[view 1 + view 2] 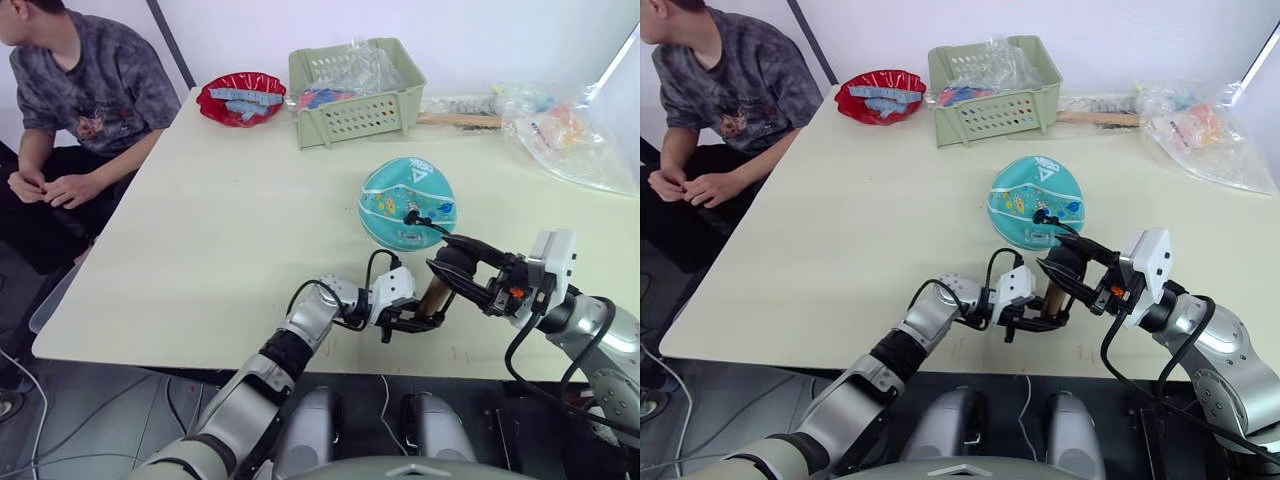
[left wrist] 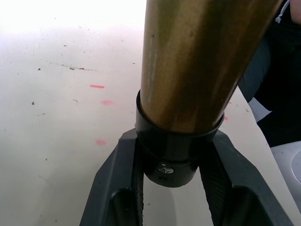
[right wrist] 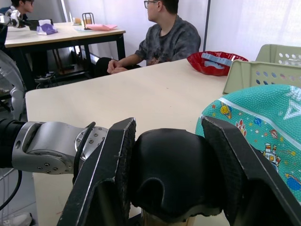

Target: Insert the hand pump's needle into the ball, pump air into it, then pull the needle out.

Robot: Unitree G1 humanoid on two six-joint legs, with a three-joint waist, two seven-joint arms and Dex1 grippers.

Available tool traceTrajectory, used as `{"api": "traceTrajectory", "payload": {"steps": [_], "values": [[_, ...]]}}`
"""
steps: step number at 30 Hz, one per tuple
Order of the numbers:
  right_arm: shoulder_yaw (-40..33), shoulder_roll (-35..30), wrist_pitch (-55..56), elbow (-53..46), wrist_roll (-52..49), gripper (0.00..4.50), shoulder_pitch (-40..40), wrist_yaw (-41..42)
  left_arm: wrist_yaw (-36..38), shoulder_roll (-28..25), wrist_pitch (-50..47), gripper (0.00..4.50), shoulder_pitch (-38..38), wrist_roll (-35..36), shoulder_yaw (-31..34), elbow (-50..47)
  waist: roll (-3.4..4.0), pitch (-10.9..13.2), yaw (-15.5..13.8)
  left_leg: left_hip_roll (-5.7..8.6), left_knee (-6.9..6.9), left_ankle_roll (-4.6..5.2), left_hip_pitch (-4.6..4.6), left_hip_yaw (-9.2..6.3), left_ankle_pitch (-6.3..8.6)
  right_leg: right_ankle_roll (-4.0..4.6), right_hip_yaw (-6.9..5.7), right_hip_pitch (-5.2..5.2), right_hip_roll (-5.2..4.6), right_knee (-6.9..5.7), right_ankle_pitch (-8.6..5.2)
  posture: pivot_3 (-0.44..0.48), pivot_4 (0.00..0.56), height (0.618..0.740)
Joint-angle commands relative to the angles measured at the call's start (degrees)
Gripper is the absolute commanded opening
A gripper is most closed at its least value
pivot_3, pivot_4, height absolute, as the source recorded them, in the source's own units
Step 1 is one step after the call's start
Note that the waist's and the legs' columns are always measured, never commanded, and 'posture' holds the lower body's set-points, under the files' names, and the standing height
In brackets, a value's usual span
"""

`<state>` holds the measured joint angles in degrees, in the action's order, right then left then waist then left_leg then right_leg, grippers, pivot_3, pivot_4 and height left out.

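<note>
Two grippers clamp the hand pump (image 1: 436, 295) near the table's front edge: left gripper (image 1: 412, 322) its base, right gripper (image 1: 450, 272) its handle; needle apparently in the ball (image 1: 407, 203), pumping comes next.

Bright, even daylight over my counter (image 1: 200, 250), with soft shadows under the ball (image 1: 407, 203). In my left wrist view the counter's far end blows out white and the pump (image 2: 197, 61) shows soft glare.
</note>
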<state>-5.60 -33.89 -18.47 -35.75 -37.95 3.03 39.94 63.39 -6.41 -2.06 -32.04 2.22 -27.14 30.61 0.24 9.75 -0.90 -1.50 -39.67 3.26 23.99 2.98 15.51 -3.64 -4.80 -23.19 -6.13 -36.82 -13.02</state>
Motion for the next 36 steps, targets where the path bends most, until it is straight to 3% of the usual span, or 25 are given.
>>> {"api": "traceTrajectory", "payload": {"steps": [1,17,24,36], "values": [[-1.46,-0.47,1.94,-1.22,0.93,1.71,0.9,1.43,-0.66,1.12,0.91,1.13,-0.39,0.97,1.97,0.34,0.0,0.0,0.0,0.0,0.0,0.0,0.0,0.0,0.0,0.0,0.0,0.0,0.0,0.0,0.0,0.0,0.15,0.74],[0.1,0.56,5.73,2.39,4.82,1.71,3.52,3.57,-7.63,5.37,8.38,1.13,-3.22,-5.9,1.48,15.12,-0.16,-0.09,-0.12,-0.02,-0.19,0.0,-0.06,-0.02,0.0,-0.01,-0.03,0.12,-0.02,-0.02,0.03,0.0,0.15,0.74],[-5.66,-1.68,0.49,-1.42,-4.03,1.71,0.68,2.78,-7.7,5.64,11.0,1.13,-2.92,-7.68,0.66,20.82,-0.18,-0.11,-0.5,-0.04,-0.38,0.02,-0.08,-0.15,0.01,0.0,-0.19,0.31,-0.07,-0.02,0.05,0.0,0.15,0.74],[-19.2,-12.02,-8.79,-1.72,-21.15,1.71,-8.59,0.86,-7.43,6.43,13.11,1.13,-2.56,-9.04,0.34,23.76,-0.23,-0.09,-0.87,-0.08,-0.39,0.03,-0.07,-0.21,0.02,0.03,-0.27,0.36,-0.1,-0.01,0.06,0.0,0.15,0.74]]}}
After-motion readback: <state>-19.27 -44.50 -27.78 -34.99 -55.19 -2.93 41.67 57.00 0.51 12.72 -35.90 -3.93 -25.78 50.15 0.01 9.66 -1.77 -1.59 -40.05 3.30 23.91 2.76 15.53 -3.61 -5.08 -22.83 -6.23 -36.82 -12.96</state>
